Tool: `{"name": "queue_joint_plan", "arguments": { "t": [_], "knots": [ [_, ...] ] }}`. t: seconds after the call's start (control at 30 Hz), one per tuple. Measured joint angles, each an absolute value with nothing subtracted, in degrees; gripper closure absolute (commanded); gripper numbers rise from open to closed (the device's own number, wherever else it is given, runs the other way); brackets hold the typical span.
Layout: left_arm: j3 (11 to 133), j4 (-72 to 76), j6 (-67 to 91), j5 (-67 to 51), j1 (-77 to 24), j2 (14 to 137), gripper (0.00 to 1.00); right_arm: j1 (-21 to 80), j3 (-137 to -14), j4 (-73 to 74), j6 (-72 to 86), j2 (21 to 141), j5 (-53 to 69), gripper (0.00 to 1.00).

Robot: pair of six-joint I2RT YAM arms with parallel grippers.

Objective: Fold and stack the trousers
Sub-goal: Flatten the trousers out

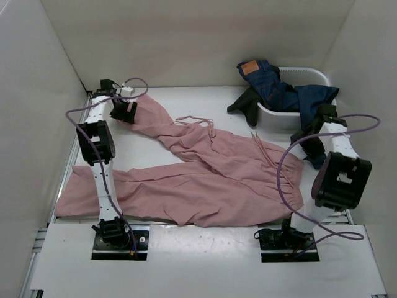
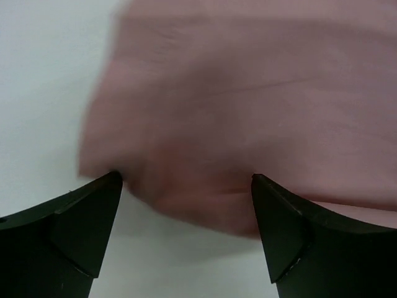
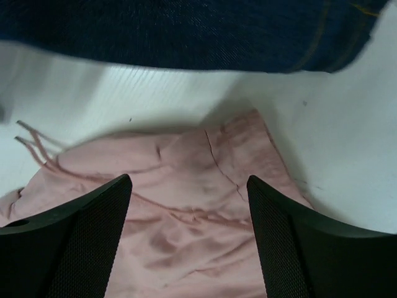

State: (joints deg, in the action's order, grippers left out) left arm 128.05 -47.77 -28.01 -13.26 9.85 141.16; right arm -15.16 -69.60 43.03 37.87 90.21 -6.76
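Trousers (image 1: pixel 211 180) lie flat on bench (image 1: pixel 186 102), legs splayed apart; looks unfolded, nothing stacked yet. Left hand (image 2: pixel 186 179) spread over leg end, right hand (image 3: pixel 189 179) spread over waist, both empty.

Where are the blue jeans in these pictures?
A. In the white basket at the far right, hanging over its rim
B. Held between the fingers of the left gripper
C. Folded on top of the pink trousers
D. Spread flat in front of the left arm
A: the top view shows the blue jeans piled in the white basket and spilling over its rim, while only the pink trousers lie spread out.
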Motion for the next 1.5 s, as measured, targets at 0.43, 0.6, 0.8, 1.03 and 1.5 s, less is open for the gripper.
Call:
{"name": "queue_joint_plan", "arguments": {
  "t": [0.43, 0.6, 0.8, 1.03, 1.5],
  "knots": [
    [109.4, -33.8, -30.3, 9.1, 4.2, 136.1, 0.86, -10.8, -72.8, 41.9, 39.2, 107.3, -5.2, 0.76],
    [91.1, -33.8, -30.9, 12.3, 10.0, 124.0, 0.86, -10.9, -71.5, 40.6, 40.1, 107.6, -5.2, 1.0],
    [83.9, -47.6, -31.1, 11.2, 17.6, 115.4, 0.86, -10.4, -68.2, 40.0, 38.6, 103.9, -4.8, 1.0],
    [94.6, -57.0, -31.2, 8.6, 14.9, 106.0, 0.86, -10.5, -66.0, 39.9, 36.0, 95.9, -6.3, 1.0],
    [101.7, -59.5, -32.1, 9.9, 14.0, 112.7, 0.86, -10.8, -76.6, 45.5, 32.8, 99.6, -4.5, 0.28]
  ]
}}
